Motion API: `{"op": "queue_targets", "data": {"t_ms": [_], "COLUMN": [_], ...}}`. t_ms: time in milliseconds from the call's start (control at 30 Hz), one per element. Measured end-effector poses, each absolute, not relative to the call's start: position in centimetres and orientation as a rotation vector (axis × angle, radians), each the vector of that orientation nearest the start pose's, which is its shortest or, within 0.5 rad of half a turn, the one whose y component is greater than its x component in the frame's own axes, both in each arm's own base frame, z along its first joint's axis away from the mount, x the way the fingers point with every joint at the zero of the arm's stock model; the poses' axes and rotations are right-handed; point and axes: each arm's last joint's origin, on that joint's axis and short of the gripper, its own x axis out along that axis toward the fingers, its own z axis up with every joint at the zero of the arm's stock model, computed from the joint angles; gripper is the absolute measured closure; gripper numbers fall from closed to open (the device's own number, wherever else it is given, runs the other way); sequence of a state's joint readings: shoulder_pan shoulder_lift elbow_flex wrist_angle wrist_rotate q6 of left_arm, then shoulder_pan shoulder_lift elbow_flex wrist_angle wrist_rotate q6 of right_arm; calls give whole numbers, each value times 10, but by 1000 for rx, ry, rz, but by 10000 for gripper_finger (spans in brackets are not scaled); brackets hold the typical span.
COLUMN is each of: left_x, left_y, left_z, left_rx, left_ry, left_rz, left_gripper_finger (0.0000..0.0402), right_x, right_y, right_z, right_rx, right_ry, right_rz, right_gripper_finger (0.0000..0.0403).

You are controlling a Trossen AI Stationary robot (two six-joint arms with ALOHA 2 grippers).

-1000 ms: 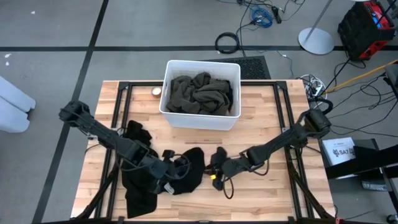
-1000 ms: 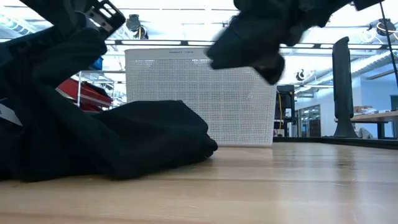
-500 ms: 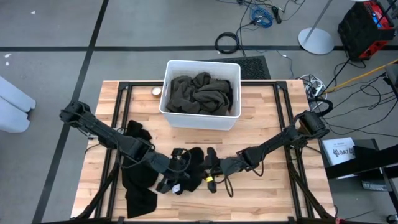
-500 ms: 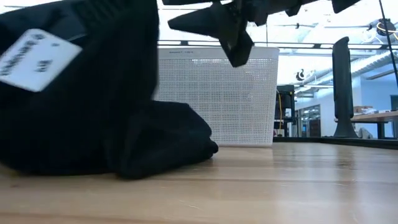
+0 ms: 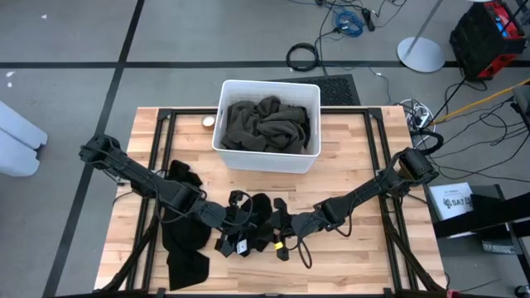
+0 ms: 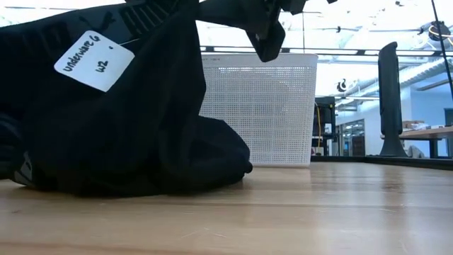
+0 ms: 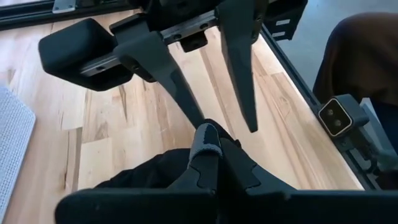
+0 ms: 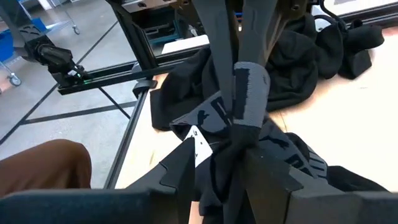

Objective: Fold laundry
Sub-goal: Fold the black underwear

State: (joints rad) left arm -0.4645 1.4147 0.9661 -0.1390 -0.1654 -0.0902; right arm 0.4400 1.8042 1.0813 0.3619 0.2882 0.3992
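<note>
A small black garment with a grey waistband and a white tag hangs bunched at the table's near middle. My left gripper is shut on it. My right gripper faces it from the table's right. Its fingers stand apart, and one tip is right at the cloth. More black laundry lies heaped on the table's near left. A dark olive-grey garment fills the white bin. My left gripper pinches the garment's grey waistband between its two fingers, slanting down from the table's left. The cloth hangs bunched below the fingers, and its lower folds rest on the wood. My right gripper has one fingertip beside the cloth; I cannot tell whether it touches.
The white bin stands at the far middle with a small round thing beside it. Bare wood lies at the near right. A brown-clad part of a person shows beyond the table's edge.
My left gripper has gone up and toward the table's right with the black garment. The cloth has risen from a low heap into a hanging bunch, and its tag has turned into view. My right gripper has come toward the table's left, closer to the cloth.
</note>
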Motion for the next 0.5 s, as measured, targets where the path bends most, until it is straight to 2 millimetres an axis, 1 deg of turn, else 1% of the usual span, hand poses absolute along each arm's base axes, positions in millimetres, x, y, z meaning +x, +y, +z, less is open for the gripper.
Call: {"op": "queue_targets", "data": {"t_ms": [300, 400, 500], "left_x": [277, 279, 279], "left_y": [-133, -134, -135], "left_z": [261, 265, 266], "left_rx": [86, 73, 69], "left_ry": [543, 505, 491], "left_rz": [-266, -269, -270], "left_gripper_finger": [400, 393, 379], "right_x": [360, 361, 361], "right_y": [160, 159, 158], "right_z": [210, 210, 210], "right_rx": [268, 269, 267], "right_ry": [354, 353, 353], "right_rz": [78, 75, 74], "right_gripper_finger": [292, 306, 330]}}
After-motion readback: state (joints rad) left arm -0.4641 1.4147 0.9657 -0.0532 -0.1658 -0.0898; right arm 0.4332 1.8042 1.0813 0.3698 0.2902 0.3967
